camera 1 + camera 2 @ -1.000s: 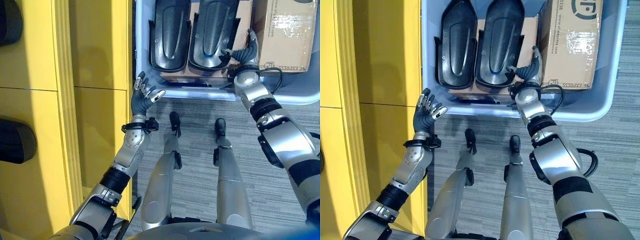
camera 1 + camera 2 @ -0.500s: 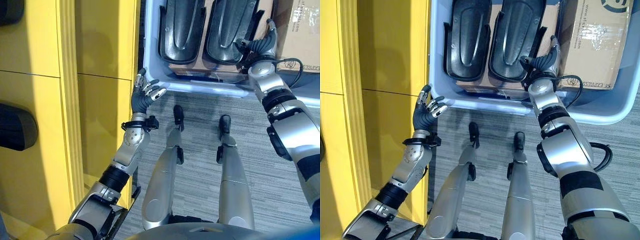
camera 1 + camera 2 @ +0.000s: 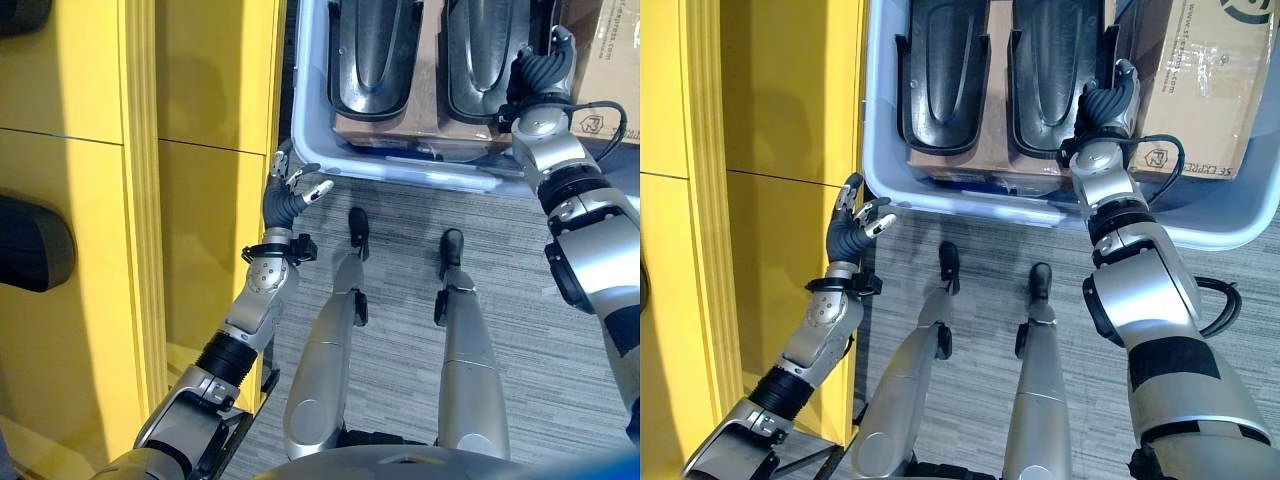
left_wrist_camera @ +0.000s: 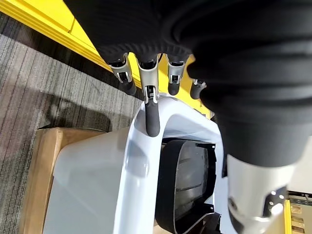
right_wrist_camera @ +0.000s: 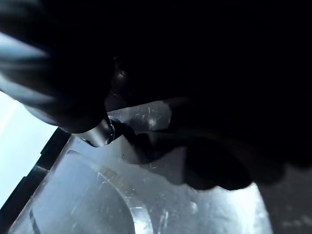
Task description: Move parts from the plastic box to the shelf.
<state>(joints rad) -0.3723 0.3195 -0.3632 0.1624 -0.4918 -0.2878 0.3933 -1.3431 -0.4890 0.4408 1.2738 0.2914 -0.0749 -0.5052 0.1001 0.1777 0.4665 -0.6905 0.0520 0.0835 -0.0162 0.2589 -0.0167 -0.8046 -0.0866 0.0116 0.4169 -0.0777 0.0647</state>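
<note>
Two black parts lie side by side in the plastic box (image 3: 890,190), a pale blue-grey tub that stands on a cardboard box just beside the yellow shelf (image 3: 780,150). Each part is a long moulded shell, glossy, with a raised oval centre and small tabs at its edges. The left part (image 3: 943,70) and the right part (image 3: 1050,70) rest on a flat brown cardboard piece (image 3: 992,165) inside the box. At the right side of the box stands one cardboard carton (image 3: 1200,80) with clear tape on it. On the shelf, at the left edge of the left eye view, two more dark rounded parts show.

The right hand (image 3: 1105,105) is inside the box, at the near right edge of the right part and touching it. Its fingers are hidden under the dark cover in the head views and its own wrist view is too dark, so I cannot tell if it grasps the part.

The left hand (image 3: 290,190) hangs at the near left corner of the box, beside the rim, with fingers relaxed and holding nothing.
</note>
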